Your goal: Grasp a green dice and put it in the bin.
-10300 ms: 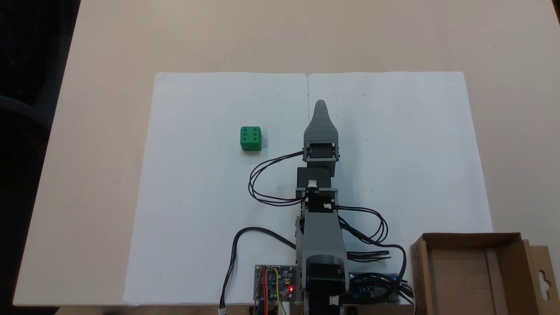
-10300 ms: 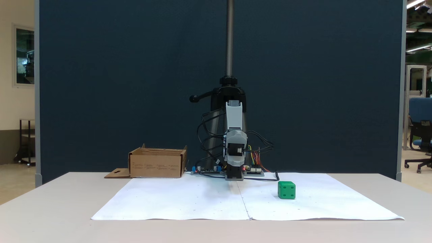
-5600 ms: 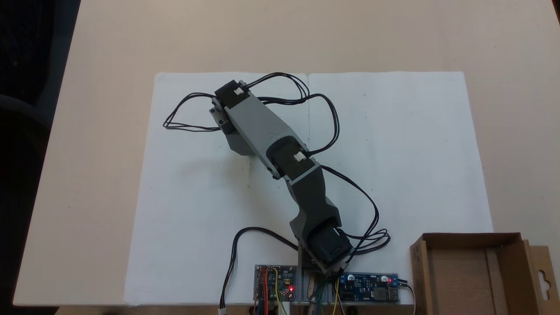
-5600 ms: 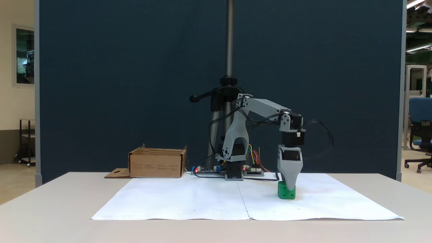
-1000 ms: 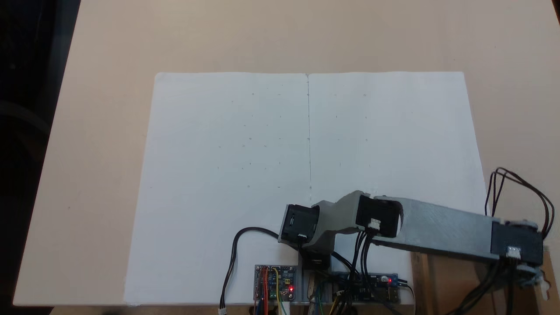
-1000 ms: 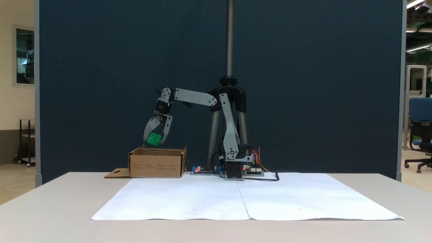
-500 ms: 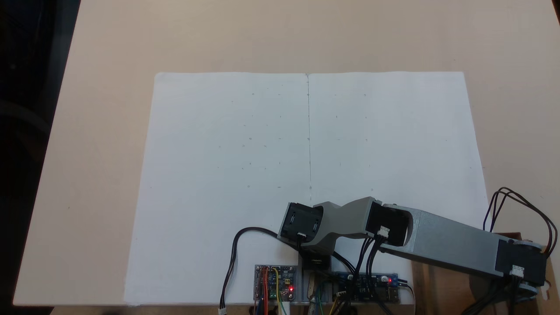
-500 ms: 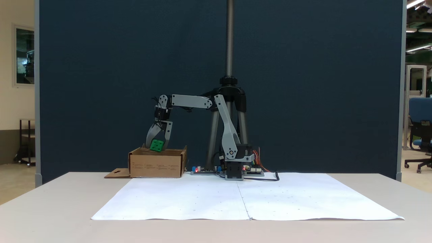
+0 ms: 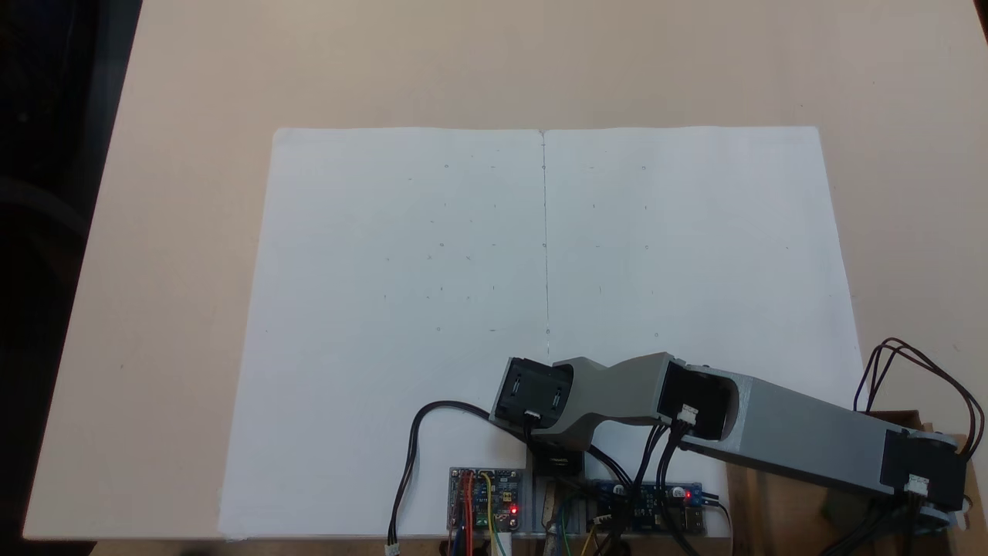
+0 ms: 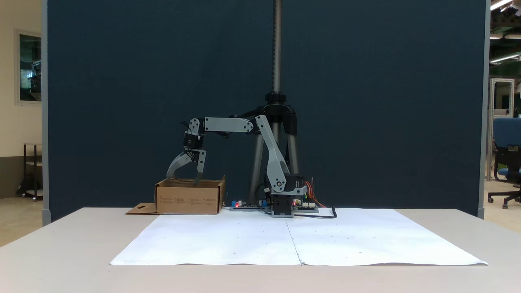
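Observation:
In a fixed view the brown cardboard bin point(image 10: 189, 198) stands on the table at the left, its side flap lying flat beside it. My gripper point(image 10: 183, 178) hangs just above the bin's opening. It is part open, its two grey fingers apart, with nothing between them. The green dice is hidden. Seen from above in a fixed view, my grey arm point(image 9: 803, 440) reaches right across the bin point(image 9: 776, 516) at the bottom right corner and covers most of it.
A large white paper sheet point(image 9: 463, 270) covers the middle of the beige table. Circuit boards point(image 9: 485, 500) and cables sit by the arm's base at the near edge. A tripod pole point(image 10: 277, 49) rises behind the base before a dark blue screen.
The gripper sank to the bin's rim and opened. The green dice that it held half a second ago has left its fingers and dropped out of sight.

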`<move>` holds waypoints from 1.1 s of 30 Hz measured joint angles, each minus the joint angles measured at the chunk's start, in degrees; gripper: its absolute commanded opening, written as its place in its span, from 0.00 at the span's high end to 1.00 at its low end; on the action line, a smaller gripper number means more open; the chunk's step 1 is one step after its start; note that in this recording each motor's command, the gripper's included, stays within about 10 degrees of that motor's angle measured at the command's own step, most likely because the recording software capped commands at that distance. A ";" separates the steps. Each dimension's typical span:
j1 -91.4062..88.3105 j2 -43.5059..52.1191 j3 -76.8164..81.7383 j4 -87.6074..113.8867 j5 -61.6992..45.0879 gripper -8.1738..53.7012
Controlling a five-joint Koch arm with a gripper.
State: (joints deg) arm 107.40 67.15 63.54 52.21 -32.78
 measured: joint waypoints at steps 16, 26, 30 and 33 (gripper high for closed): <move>-30.50 10.20 -9.93 -0.09 15.82 0.16; -64.78 21.36 -10.81 -1.93 27.16 0.16; -77.43 26.19 -9.14 -1.93 31.55 0.15; -86.84 30.50 -3.96 -2.02 33.05 0.15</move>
State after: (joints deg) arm 20.57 97.65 59.59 50.19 0.26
